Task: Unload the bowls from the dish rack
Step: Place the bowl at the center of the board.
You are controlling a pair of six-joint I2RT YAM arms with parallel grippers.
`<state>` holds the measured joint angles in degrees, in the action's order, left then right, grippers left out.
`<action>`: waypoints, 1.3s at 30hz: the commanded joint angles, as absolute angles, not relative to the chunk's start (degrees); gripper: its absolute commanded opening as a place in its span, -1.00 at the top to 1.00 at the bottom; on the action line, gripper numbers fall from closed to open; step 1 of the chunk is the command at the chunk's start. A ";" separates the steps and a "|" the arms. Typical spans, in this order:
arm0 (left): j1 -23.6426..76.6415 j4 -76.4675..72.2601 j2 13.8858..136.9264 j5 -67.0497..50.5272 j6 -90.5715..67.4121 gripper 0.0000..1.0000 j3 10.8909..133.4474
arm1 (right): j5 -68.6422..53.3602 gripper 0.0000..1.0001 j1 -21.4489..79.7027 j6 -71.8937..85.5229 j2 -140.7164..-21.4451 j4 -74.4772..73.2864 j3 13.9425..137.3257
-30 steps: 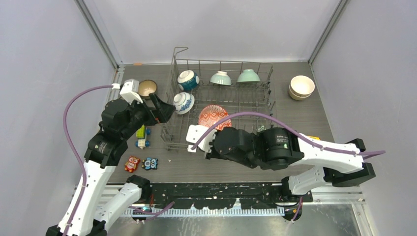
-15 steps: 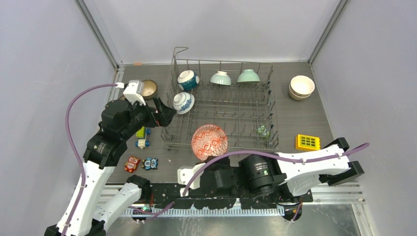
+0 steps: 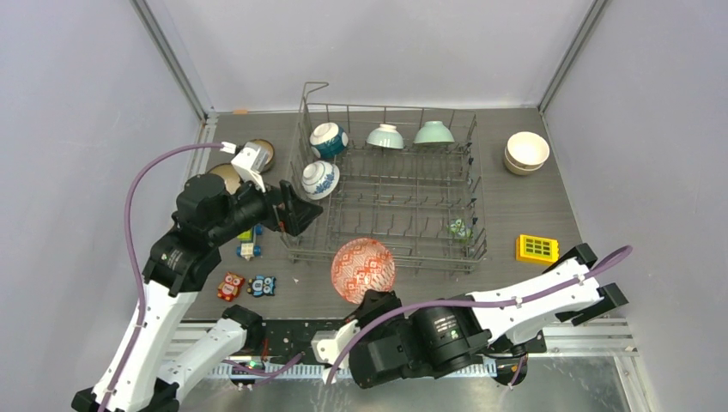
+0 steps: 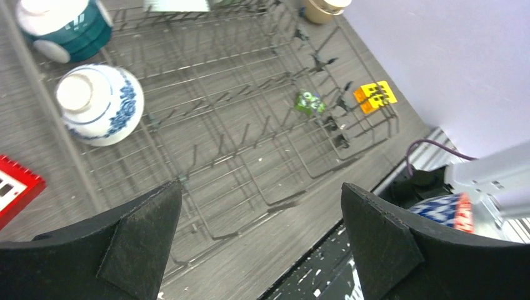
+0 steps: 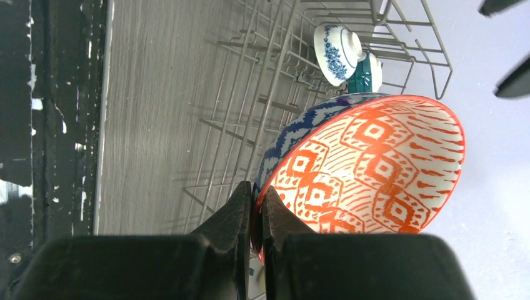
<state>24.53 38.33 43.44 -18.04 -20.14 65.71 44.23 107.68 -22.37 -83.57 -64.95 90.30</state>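
The grey wire dish rack (image 3: 391,110) stands mid-table. In it sit a teal-and-white bowl (image 3: 329,140), a blue-and-white bowl (image 3: 319,179) and two pale mint bowls (image 3: 385,136) (image 3: 433,132). My right gripper (image 5: 257,201) is shut on the rim of a red-patterned bowl (image 5: 369,162), holding it in front of the rack's near edge (image 3: 363,269). My left gripper (image 3: 292,210) is open and empty at the rack's left side, its fingers wide apart (image 4: 260,189) over the rack (image 4: 237,125). The blue-and-white bowl (image 4: 100,103) lies just ahead of it.
Stacked cream bowls (image 3: 526,152) stand right of the rack; brown bowls (image 3: 257,153) are at its left, partly hidden by my left arm. A yellow block (image 3: 537,248), small robot toys (image 3: 232,285) and a green toy (image 3: 458,227) inside the rack lie about.
My right arm has drawn the red-patterned bowl out of the rack toward the near table edge. My left gripper has moved right, closer to the rack.
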 commanded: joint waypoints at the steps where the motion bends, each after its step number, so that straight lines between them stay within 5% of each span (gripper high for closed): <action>1: 26.31 37.55 43.84 -24.26 -18.51 -0.99 69.24 | 48.38 0.98 109.41 -25.41 -83.45 -65.83 89.13; 10: 33.30 41.94 45.21 -20.75 -15.62 -0.99 70.05 | 47.51 0.98 110.44 -25.58 -84.61 -66.93 85.88; 24: 62.97 50.01 53.43 10.84 -10.58 -0.99 77.30 | 46.59 0.98 110.44 -24.43 -86.09 -67.78 86.35; 39: 74.85 62.79 61.39 25.70 -11.05 -0.86 84.91 | 46.41 0.98 110.42 -24.50 -86.30 -67.77 86.22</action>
